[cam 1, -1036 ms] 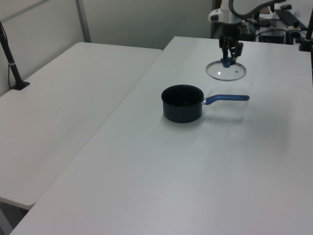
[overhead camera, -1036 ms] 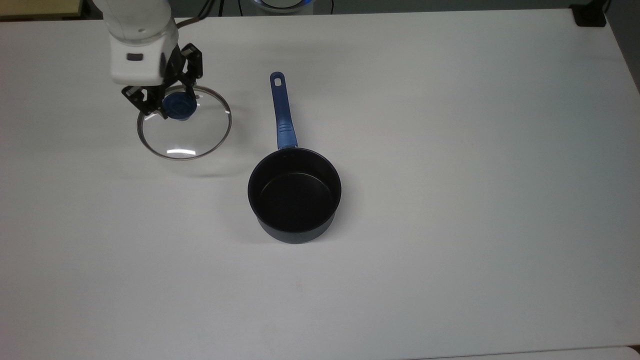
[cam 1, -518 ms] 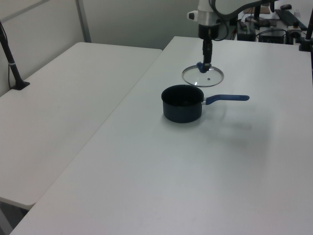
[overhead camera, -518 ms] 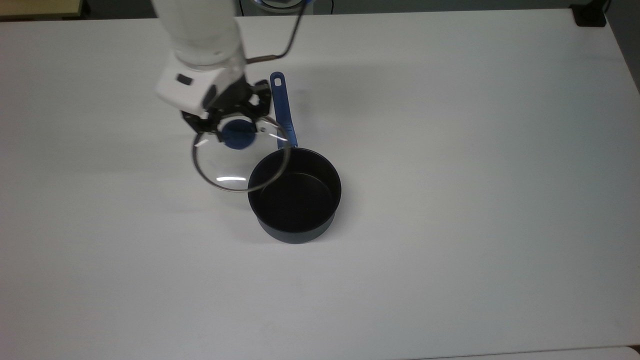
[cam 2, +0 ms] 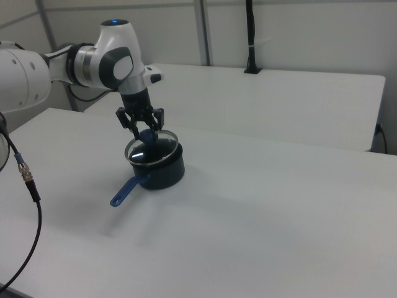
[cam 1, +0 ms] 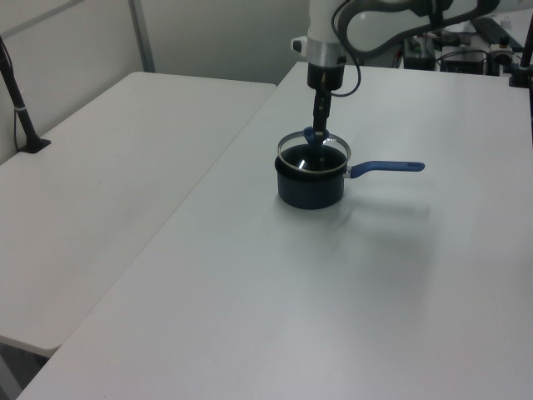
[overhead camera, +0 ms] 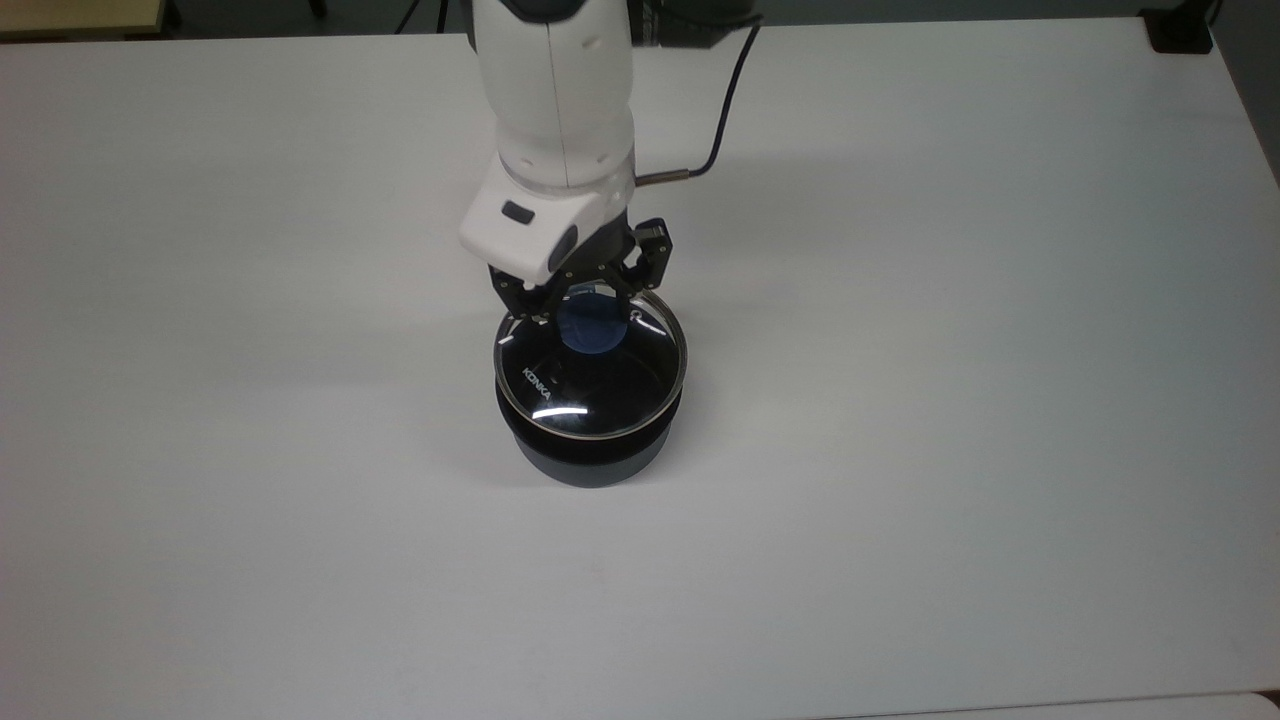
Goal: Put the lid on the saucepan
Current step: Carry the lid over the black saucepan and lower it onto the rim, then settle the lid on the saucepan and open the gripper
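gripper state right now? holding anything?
Gripper: shut on the lid, gripping its blue knob, over the saucepan.

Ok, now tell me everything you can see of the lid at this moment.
The lid is a round clear glass disc with a metal rim, a blue knob at its centre and small white lettering near one edge. The gripper is shut on the knob from above. The lid sits over the mouth of the saucepan, roughly level in the left view; whether its rim already rests on the pan's edge cannot be told.

White tables (cam 1: 125,158), pale wall (cam 2: 298,31)
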Controlling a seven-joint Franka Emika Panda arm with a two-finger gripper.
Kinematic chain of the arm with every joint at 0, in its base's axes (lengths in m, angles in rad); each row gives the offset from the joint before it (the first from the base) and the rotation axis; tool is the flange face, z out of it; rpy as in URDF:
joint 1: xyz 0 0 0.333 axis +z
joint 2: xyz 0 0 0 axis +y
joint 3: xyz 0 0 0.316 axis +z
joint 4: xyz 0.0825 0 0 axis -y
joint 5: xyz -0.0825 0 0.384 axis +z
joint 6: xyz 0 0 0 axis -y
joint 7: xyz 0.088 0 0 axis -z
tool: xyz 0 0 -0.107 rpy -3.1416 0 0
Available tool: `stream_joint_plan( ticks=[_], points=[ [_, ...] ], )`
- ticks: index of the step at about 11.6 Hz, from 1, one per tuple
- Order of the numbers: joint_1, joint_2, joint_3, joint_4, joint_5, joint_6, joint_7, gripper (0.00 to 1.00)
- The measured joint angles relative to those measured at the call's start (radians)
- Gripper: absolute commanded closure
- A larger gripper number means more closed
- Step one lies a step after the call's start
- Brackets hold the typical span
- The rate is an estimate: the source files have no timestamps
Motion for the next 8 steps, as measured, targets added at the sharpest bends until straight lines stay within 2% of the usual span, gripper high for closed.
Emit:
stream_joint_plan(
  ticks=[8],
  points=[
    [0.001, 0.029, 0.000, 0.002, 0.000, 0.022, 0.028, 0.53]
  ],
)
